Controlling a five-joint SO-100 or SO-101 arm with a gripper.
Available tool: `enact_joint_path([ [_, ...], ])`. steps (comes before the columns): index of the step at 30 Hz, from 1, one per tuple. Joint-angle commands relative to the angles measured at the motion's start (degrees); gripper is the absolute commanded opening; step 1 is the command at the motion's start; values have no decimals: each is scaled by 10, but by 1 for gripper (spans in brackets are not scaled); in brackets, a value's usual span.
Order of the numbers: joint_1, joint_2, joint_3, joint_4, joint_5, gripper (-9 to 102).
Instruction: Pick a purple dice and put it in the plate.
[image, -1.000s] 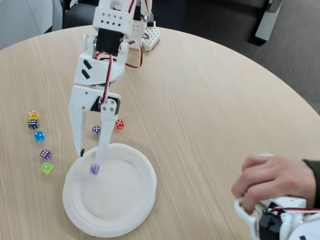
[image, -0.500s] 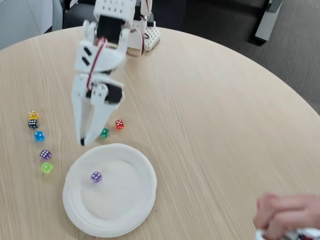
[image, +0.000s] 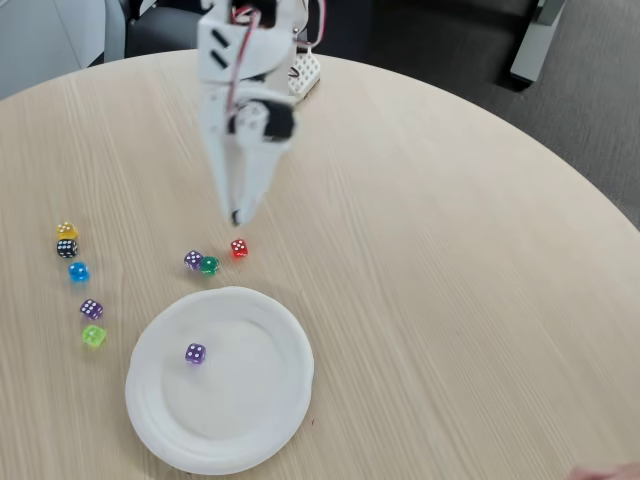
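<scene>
In the fixed view, one purple dice (image: 195, 354) lies inside the plate (image: 270, 400), left of its middle. Up and to the right, the claw (image: 236, 215) hangs above the worktop (image: 450, 250), fingers nearly together and gripping nothing, with a second purple die (image: 193, 260) lying just near-left of its tips.

purple dice (image: 195, 354) dropped, now resting in plate (image: 270, 420) | jaws closed, lifted away | person's hand withdrawn

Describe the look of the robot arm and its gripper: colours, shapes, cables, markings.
The arm is white plastic with blocky shells and black slot markings on its side. Red and white cables loop along it. A black servo block sits at the wrist. The gripper has two long white fingers tapering downward, with a dark tip at the end.
</scene>
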Motion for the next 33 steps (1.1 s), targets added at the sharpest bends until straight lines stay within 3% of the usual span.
enact_joint_path([
  [1,-4,55,37,18,-27,0],
  [9,-4,209,221,19,-177,0],
  [16,-4,330,328,21,-146,0],
  [23,-4,342,333,29,-193,0],
  [28,-4,343,335,114,-146,0],
  [33,-4,403,333,229,-198,0],
])
